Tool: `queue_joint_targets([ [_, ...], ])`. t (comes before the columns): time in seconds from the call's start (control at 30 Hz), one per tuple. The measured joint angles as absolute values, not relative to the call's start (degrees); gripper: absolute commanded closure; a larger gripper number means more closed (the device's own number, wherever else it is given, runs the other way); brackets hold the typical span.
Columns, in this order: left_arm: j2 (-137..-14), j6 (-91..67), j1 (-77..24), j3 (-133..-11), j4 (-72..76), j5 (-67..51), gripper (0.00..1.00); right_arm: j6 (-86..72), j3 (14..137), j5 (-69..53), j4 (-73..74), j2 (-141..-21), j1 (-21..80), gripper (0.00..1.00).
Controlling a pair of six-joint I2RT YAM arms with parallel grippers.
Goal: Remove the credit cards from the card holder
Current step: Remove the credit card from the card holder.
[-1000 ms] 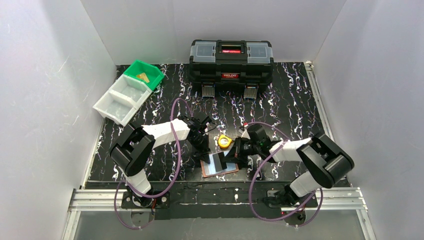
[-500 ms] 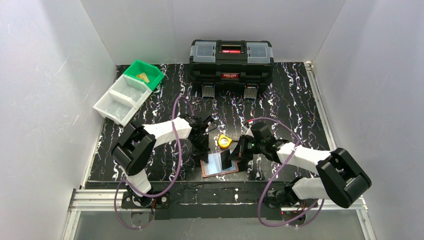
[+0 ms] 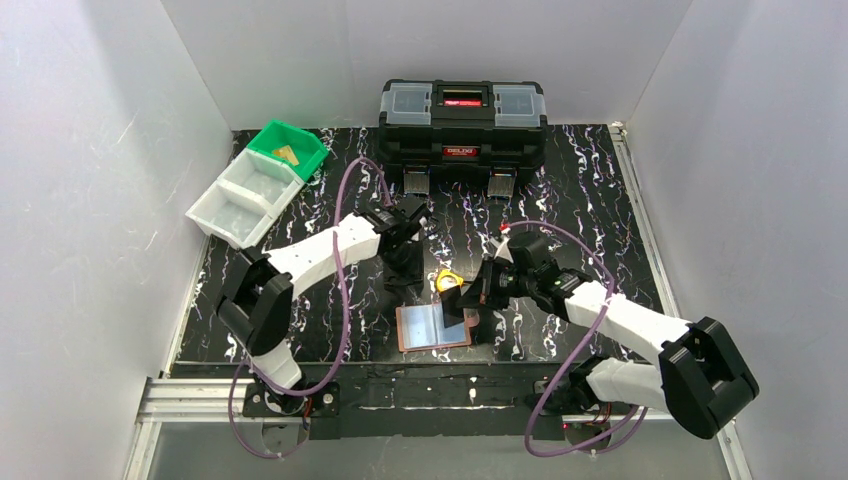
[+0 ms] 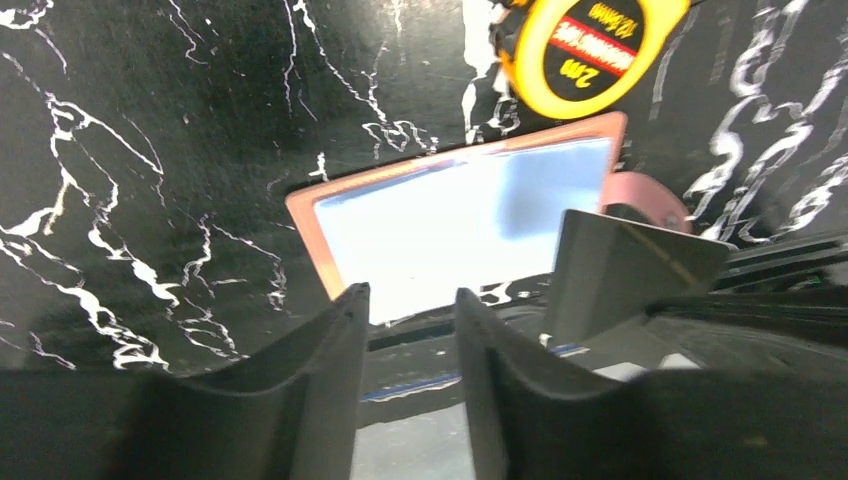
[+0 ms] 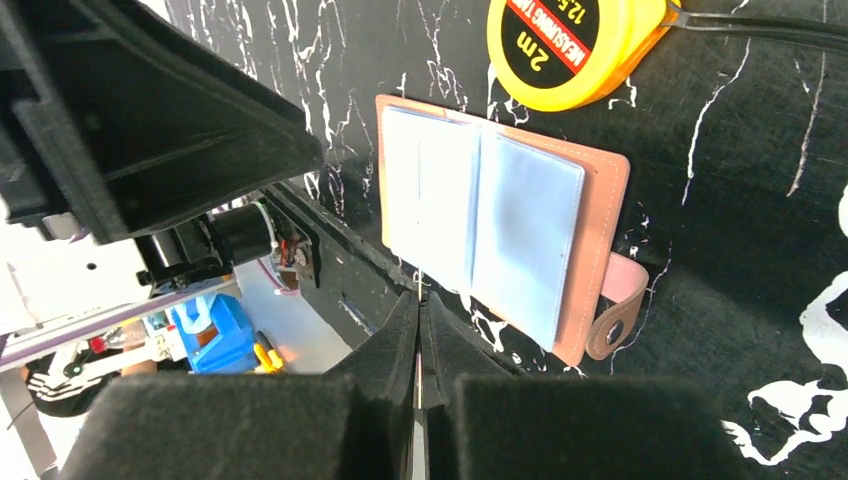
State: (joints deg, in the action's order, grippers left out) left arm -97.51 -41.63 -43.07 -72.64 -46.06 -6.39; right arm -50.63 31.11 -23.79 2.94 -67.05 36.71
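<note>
From where I stand, the black white-veined marbled table fills the booth. A large black plastic toolbox sits at its far edge, and a row of white and green plastic bins stands at the far left. Something small and tan lies in the green one, too small to name. Nearer me, close to the table's front edge and between the two arms, the small tan-brown leather card holder lies opened flat with its pale bluish clear sleeves facing up and its snap tab hanging off one side. The round yellow tape measure sits just beyond it; I cannot tell whether they touch. The left gripper hovers above the holder, fingers a little apart with nothing between them. The right gripper is pinched tight on a thin dark card, tilted up on edge beside the holder and clear of the sleeves. So one card looks to be out. The next move, I reckon, is to set it down away from the holder, then go for another sleeve. Whether any cards are left inside I cannot tell.
</note>
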Motion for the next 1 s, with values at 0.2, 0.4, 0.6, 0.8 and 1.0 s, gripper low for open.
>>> queue_joint_targets([
  [0.2,-92.6,-41.1,-41.9,-74.5,-47.5,-8.5,0.37,-50.9,32.6,-26.2,4.1,-65.9,34.8,0.99],
  [0.4,-83.2,-40.9,-36.6,-73.6,-44.9,-15.8,0.29,-53.3,34.1,-31.0,3.3,-64.8,31.2,0.99],
  [0.6,-77.1,-41.1,-31.2,-71.2,-40.1,-24.2,0.28,-56.5,36.5,-35.6,-0.3,-65.1,29.7,0.99],
  [0.8,-77.2,-42.3,-27.5,-67.7,-34.9,-32.7,0.29,-60.3,39.4,-40.2,-6.2,-68.1,29.0,0.99],
  [1.0,-77.4,-45.7,-25.7,-64.9,-26.9,-39.8,0.37,-65.3,40.0,-44.2,-14.1,-71.6,28.9,0.99],
])
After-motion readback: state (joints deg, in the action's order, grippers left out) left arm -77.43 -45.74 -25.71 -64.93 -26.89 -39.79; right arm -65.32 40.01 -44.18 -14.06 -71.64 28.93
